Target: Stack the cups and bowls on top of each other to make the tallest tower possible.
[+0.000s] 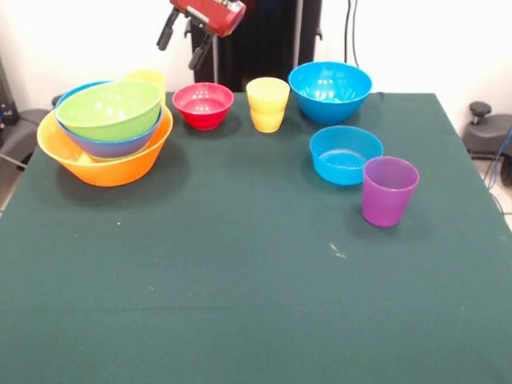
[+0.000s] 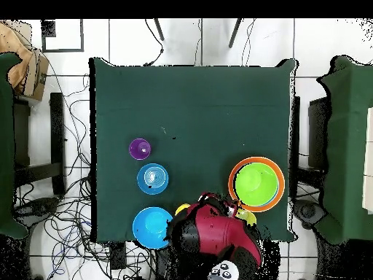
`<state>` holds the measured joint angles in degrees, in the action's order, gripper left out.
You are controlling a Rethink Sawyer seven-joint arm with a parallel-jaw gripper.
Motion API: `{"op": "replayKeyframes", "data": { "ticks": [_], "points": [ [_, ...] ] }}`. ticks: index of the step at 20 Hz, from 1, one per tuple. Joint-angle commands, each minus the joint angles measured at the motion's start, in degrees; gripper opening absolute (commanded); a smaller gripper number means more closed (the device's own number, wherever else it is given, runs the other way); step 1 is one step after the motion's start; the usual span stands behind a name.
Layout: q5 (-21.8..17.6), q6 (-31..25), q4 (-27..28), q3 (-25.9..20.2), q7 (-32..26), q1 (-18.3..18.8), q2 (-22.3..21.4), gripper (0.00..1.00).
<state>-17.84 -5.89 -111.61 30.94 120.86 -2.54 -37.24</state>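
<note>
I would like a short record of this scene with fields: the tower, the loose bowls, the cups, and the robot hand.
tower: lime green bowl inside a blue bowl, both inside the orange-yellow bowl
loose bowls: small red bowl, large blue bowl, shallow blue bowl, all upright on the table
cups: yellow cup between the red and large blue bowls; purple cup beside the shallow blue bowl; second yellow cup behind the tower
hand: raised above the table's far edge, holding nothing; open
</note>
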Motion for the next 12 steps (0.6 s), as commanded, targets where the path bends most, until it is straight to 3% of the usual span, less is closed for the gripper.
{"op": "replayKeyframes", "data": {
  "ticks": [1, 4, 6, 12],
  "points": [
    [3.1, 0.6, 2.8, -3.1, 8.5, -0.2, 2.0, 1.00],
    [3.8, -0.9, -1.6, -13.2, 6.4, 7.2, -3.9, 1.00],
    [4.7, -1.1, -3.5, -17.6, 6.4, 10.2, -5.9, 1.00],
    [6.8, 0.9, -6.0, -22.2, 8.6, 13.6, -7.2, 1.00]
  ]
}}
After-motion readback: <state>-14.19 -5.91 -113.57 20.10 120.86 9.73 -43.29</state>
